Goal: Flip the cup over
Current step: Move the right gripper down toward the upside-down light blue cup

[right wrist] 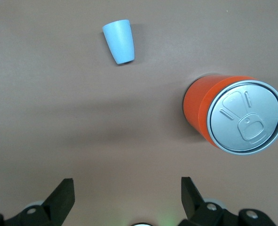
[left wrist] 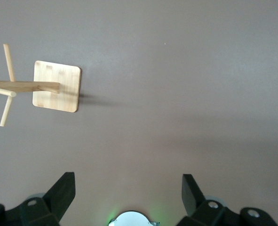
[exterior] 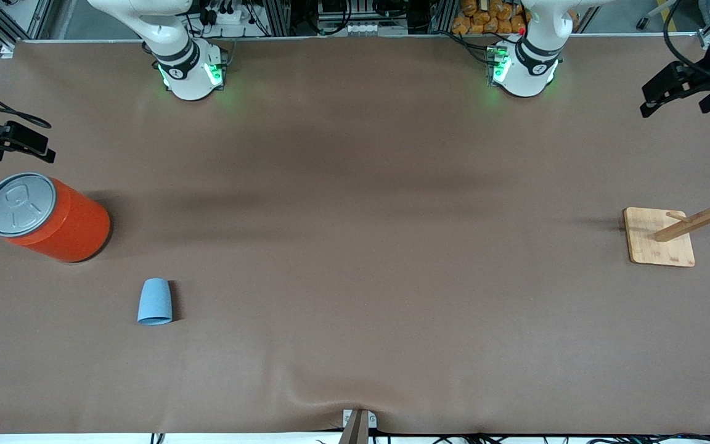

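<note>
The light blue cup (exterior: 155,301) lies on its side on the brown table, wide end toward the front camera, narrow closed end away from it. It also shows in the right wrist view (right wrist: 119,41). My right gripper (exterior: 34,140) hangs open and empty in the air at the right arm's end of the table, above the orange can and apart from the cup; its open jaws show in the right wrist view (right wrist: 127,184). My left gripper (exterior: 651,102) hangs open and empty at the left arm's end, and its open jaws show in the left wrist view (left wrist: 128,181).
A large orange can (exterior: 53,222) with a grey lid stands beside the cup, farther from the front camera; it also shows in the right wrist view (right wrist: 235,117). A wooden rack on a square base (exterior: 660,237) stands at the left arm's end, seen too in the left wrist view (left wrist: 56,86).
</note>
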Controlling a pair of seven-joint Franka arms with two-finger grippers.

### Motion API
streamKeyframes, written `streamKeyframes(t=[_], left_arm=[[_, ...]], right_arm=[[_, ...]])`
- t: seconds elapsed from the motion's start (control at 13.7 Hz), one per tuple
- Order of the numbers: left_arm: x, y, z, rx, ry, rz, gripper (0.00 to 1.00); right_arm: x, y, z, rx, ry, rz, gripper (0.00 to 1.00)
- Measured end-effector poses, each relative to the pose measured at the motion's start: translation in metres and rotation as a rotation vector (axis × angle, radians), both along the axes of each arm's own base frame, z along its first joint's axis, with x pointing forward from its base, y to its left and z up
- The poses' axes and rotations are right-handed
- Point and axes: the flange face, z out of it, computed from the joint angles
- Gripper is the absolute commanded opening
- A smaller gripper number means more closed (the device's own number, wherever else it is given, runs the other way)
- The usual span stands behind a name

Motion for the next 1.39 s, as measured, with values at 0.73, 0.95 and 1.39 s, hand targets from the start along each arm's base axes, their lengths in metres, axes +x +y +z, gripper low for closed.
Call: streamKeyframes(t=[0.73,0.95,1.39], left_arm=[[0.003,0.009,-0.001,-0.001,0.008,0.017,1.00],[0.004,0.009,-0.003,-0.001,0.012,0.016,1.00],[0.005,0.013,-0.005,-0.002,0.016,0.005,1.00]], right_arm=[[0.011,0.007,-0.013,0.000,-0.001,0.014,1.00],[0.022,0.007,-0.028,-0.001,-0.008,0.016,1.00],[0.047,0.028,-0.084,0.010,0.010,0.177,1.00]])
